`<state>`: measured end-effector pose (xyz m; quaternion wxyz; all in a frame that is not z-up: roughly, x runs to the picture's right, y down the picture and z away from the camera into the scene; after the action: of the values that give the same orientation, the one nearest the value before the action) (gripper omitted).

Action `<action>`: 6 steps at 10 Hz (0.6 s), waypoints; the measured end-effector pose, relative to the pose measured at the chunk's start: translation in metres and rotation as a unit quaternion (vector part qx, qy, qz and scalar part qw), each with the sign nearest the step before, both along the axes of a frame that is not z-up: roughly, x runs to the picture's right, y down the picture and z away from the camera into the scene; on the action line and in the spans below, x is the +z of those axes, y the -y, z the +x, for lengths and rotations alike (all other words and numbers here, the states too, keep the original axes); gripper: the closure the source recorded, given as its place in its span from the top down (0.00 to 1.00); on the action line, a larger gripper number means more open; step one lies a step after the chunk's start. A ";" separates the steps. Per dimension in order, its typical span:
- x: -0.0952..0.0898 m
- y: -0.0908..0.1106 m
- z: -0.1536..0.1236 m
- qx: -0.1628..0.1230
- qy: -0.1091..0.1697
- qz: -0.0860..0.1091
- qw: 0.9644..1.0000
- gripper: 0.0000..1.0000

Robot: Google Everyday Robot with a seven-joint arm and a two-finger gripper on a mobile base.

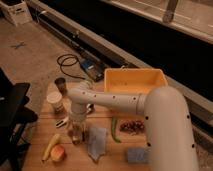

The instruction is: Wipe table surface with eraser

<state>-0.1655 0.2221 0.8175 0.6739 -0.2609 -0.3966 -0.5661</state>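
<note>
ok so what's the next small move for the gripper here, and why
Probably get a firm hold of the small tan rectangular eraser before any wiping. The gripper points down right at it on the light wooden plank table surface, just beside the crumpled blue-grey cloth; whether it is held, I cannot tell.

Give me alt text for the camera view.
A white robot arm reaches across a wooden table, its gripper pointing down beside a blue-grey cloth. A banana, cup and yellow bin sit nearby.
</note>
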 end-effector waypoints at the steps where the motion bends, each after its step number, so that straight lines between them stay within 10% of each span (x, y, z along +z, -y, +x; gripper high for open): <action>1: 0.000 -0.001 0.001 0.007 -0.008 -0.001 1.000 0.34; 6: -0.014 -0.009 0.001 0.002 -0.015 0.003 1.000 0.00</action>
<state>-0.1650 0.2315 0.8036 0.6819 -0.2666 -0.3852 -0.5618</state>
